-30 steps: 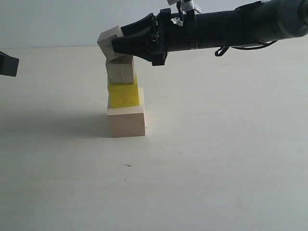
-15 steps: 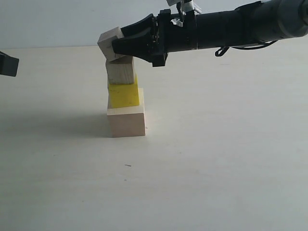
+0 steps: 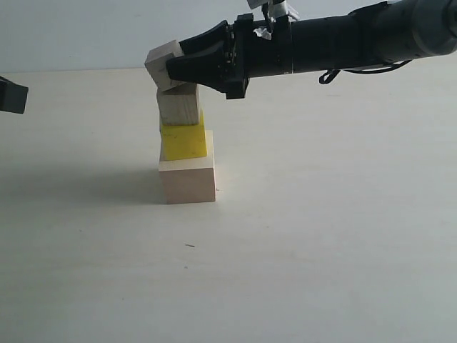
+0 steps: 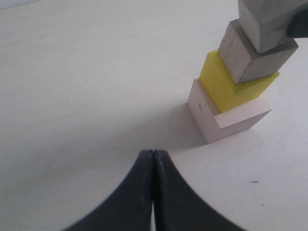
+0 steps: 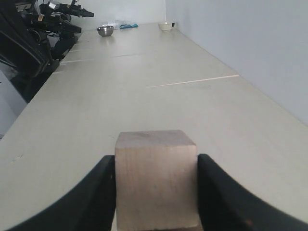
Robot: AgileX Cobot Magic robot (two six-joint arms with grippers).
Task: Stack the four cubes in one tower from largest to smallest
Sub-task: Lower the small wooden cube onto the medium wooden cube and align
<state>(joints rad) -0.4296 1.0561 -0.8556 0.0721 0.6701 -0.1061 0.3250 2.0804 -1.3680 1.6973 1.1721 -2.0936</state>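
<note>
Three cubes stand in a column: the large pale wooden cube [image 3: 187,181] at the bottom, the yellow cube [image 3: 184,141] on it, the medium grainy wooden cube [image 3: 178,105] on top. My right gripper [image 3: 171,69] is shut on the small wooden cube [image 3: 162,61], held tilted with its lower corner at the medium cube's top. In the right wrist view the small cube [image 5: 156,179] fills the gap between the fingers. My left gripper [image 4: 153,154] is shut with nothing in it, off to the tower's left; its tip [image 3: 11,96] shows at the exterior view's left edge.
The pale table [image 3: 321,214] stretches all around the tower. The right arm [image 3: 343,43] reaches in from the right above it. Far down the table stand a metal bowl [image 5: 105,31] and a small pale bowl [image 5: 166,26].
</note>
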